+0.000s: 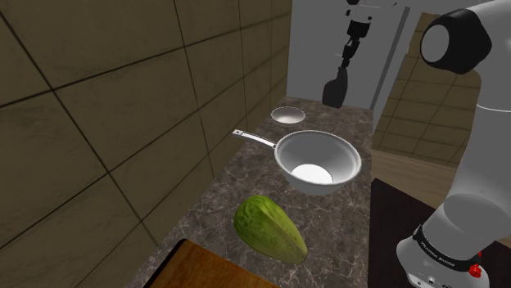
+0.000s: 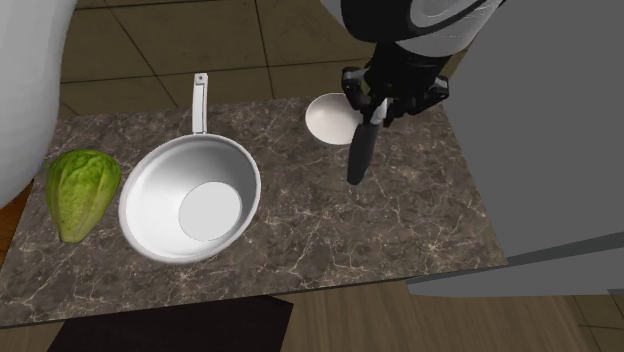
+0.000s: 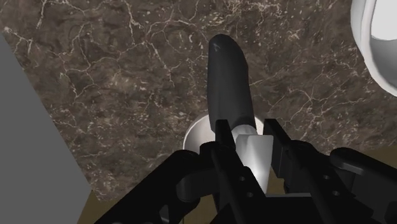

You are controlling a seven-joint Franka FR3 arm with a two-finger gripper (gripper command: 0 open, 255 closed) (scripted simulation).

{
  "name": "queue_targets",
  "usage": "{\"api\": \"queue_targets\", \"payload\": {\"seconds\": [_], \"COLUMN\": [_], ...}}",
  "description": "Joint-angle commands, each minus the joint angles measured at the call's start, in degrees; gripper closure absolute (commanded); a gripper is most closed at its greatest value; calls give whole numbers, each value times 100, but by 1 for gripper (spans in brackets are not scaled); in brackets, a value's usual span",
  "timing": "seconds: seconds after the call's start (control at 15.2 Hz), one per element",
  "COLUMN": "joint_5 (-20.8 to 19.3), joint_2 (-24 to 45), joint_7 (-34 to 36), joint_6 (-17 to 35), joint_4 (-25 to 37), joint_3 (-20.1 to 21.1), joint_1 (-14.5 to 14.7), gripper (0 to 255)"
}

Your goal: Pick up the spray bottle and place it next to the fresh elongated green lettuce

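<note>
The gripper (image 3: 248, 130) pinched the spray bottle (image 3: 228, 70) by its top, and the next move called for carrying it past the pan (image 2: 150, 200) to the lettuce (image 2: 80, 190).

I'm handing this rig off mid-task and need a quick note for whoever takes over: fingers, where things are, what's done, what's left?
The gripper has its fingers shut on the dark spray bottle, which hangs below them, apparently clear of the counter.
Position: over the counter's end, near the small white bowl.
The lettuce lies at the opposite end, with the pan between it and the bottle.
Done: the pick-up.
Left: carry the bottle over or around the pan, set it down beside the lettuce, then release.
</note>
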Motion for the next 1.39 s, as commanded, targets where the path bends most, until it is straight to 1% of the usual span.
{"api": "queue_targets", "payload": {"seconds": [0.0, 0.53, 0.59, 0.73, 0.92, 1.12, 1.32], "joint_5": [21, 173, 173, -130, -563, -952, -1268], "joint_2": [49, 351, 351, -274, -1114, -1875, -2566], "joint_7": [18, 80, 80, 245, 585, 990, 1418], "joint_6": [-175, -962, -963, -691, -410, -242, -163], "joint_4": [220, 1296, 1297, 475, -504, -1294, -1954], "joint_3": [-1, 3, 4, -16, 45, 207, 443], "joint_1": [-36, -270, -271, 110, 548, 848, 1036], "gripper": [255, 255, 255, 255, 255, 255, 255]}}
